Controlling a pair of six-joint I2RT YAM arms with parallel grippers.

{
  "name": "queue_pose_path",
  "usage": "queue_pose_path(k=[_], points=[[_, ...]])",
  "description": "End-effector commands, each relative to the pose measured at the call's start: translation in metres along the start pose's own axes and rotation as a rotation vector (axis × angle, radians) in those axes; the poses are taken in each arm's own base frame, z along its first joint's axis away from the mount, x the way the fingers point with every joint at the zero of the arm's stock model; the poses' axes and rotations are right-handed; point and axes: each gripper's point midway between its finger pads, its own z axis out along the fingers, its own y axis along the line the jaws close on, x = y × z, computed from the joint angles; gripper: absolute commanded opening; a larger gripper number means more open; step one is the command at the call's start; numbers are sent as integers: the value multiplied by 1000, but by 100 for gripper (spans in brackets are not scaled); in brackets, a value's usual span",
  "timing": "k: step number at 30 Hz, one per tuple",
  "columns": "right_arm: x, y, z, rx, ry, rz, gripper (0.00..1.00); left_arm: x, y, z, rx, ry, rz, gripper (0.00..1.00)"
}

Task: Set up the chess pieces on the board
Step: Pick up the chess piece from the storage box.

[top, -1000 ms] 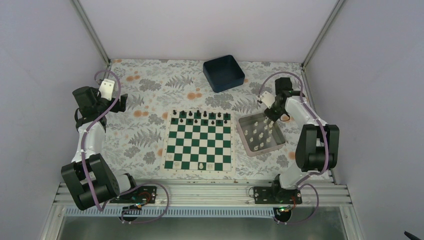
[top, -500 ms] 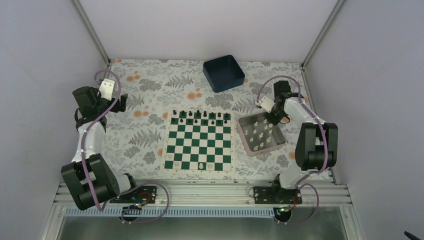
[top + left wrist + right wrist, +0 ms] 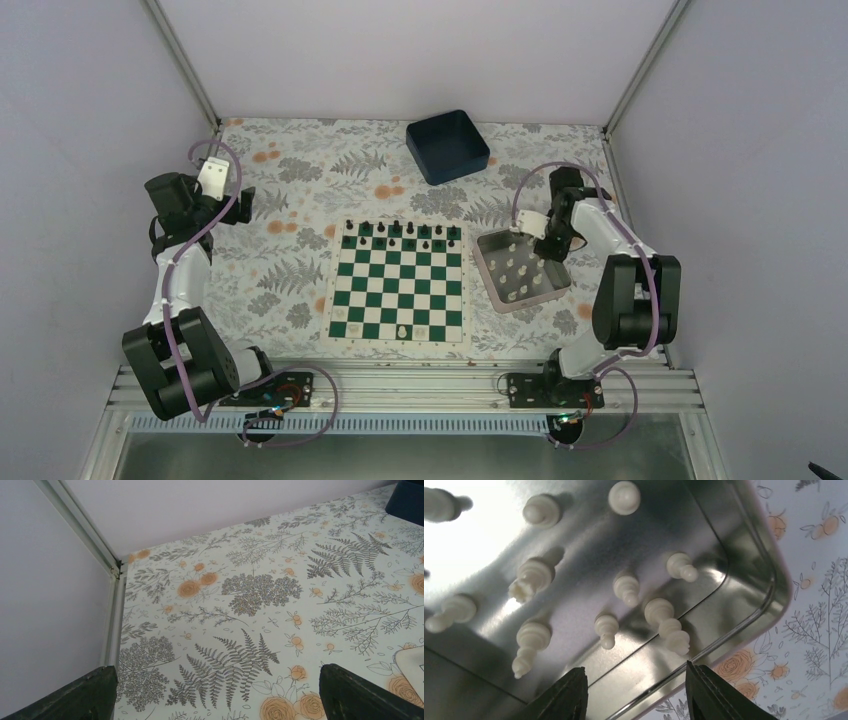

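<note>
Right arm (image 3: 610,240) folds down over the silver tray (image 3: 769,595), right gripper (image 3: 635,672) half open and empty above white chess pieces (image 3: 626,589). Left gripper (image 3: 217,672) is raised off to the side, spread and also empty.

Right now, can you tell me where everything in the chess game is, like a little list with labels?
board: middle of the table, green and white squares
black pieces: along the board's far edge
white pieces: most sit in the tray
lone white piece: on the board's near row
tray: metal, right of the board
right gripper: open, empty, just above the tray
left gripper: open, empty, over the flowery cloth, away from the board
blue bin: beyond the board
</note>
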Motion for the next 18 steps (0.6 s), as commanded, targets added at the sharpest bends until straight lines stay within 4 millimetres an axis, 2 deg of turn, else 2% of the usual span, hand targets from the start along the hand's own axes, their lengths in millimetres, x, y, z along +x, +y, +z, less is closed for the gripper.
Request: queue_pose_path(k=[1,4,10,18], points=[[2,6,-3,-21,-24,-209,52,-4,-1,-2,1,-24,0,100],[-3,-8,-8,44,-37,-262,51,-4,-1,-3,-4,-26,2,100],[-7,-7,-10,60,-66,-379,48,-3,-1,-3,-3,-24,-1,100],[-2,-16,6,66,-14,-400,44,-3,-1,-3,-3,-23,0,100]])
